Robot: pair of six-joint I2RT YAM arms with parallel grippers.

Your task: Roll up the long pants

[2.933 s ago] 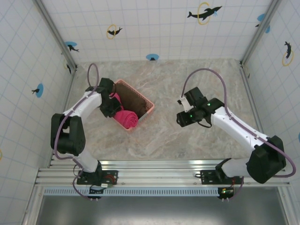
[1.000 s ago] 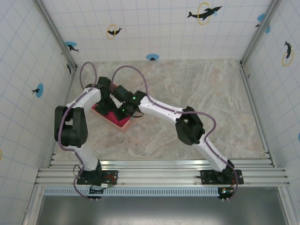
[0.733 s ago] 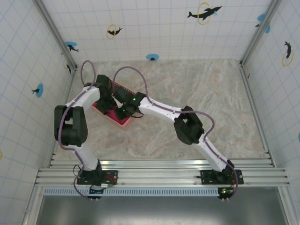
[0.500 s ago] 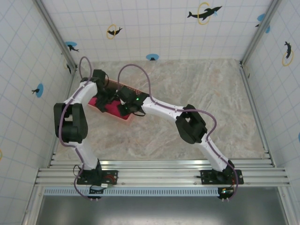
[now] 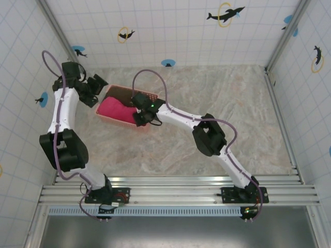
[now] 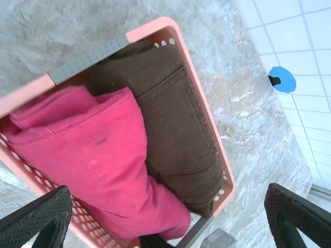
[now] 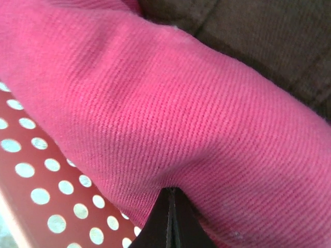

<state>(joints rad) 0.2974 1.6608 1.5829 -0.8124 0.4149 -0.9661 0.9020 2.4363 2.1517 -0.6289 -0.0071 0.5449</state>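
Magenta long pants [image 6: 103,150] beside brown cloth [image 6: 176,119] | right jaws closed, touching pants

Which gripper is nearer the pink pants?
Right. The right gripper is shut, its tips against the long pants; the left gripper hangs open, clear of them, left of the basket.

No readable text, labels, brands or numbers on any of my cameras. Only markings are wall stickers: dolphin decals [image 5: 225,14] with yellow rings on the tiles beyond and either side of my arms, and a blue disc [image 6: 282,81] on the wall just past my left gripper [image 5: 98,90].
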